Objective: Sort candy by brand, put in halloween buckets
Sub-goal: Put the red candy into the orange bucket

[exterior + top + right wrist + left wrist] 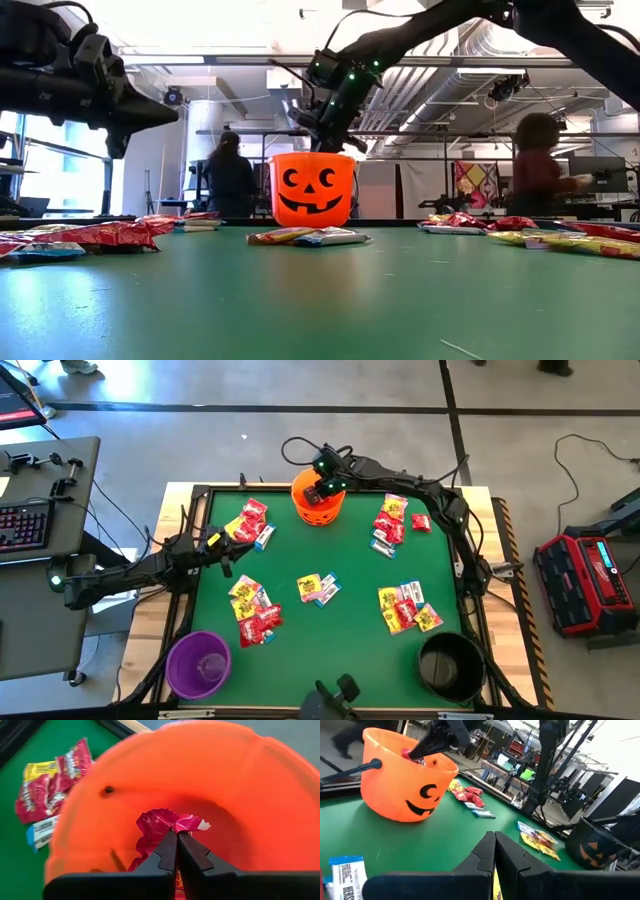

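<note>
**Red packet held over the orange bucket**

The counter (340,565) is a green mat framed in black on pale wood. The orange bucket (318,500) stands at its far edge; the purple bucket (198,663) and black bucket (450,664) sit at the near corners. Candy (318,589) lies in heaps around the orange bucket. The right gripper (176,836), inside the orange bucket's mouth, pinches a red packet (159,830). The left gripper (494,840), pressed together and empty, hovers left of the orange bucket. Beyond it, people stand among desks and screens.
</note>
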Available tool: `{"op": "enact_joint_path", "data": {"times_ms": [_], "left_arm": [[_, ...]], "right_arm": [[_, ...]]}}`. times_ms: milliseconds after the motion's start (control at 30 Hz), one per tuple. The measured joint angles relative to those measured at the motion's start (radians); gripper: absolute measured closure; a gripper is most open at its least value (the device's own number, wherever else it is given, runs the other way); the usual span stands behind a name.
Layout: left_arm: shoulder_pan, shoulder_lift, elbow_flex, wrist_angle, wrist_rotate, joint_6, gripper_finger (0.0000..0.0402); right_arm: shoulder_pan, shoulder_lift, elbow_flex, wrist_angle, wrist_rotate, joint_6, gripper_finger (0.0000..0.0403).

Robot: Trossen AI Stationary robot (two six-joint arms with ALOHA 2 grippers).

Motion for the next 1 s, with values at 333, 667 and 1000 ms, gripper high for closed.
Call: {"op": "enact_joint_path", "data": {"times_ms": [333, 667, 1000], "left_arm": [[0.0, 0.0, 0.0, -0.006, -0.044, 0.027, 0.0401], [0.001, 0.0, 0.0, -0.039, -0.044, 0.027, 0.0401], [0.001, 0.001, 0.0, -0.038, -0.045, 0.027, 0.0401]], "right_arm": [[-0.011, 0.003, 0.074, -0.132, -0.008, -0.045, 0.0402], [-0.012, 0.003, 0.216, -0.248, -0.009, -0.077, 0.0402], [0.018, 0.019, 0.385, -0.327, -0.009, -0.159, 0.0402]]}}
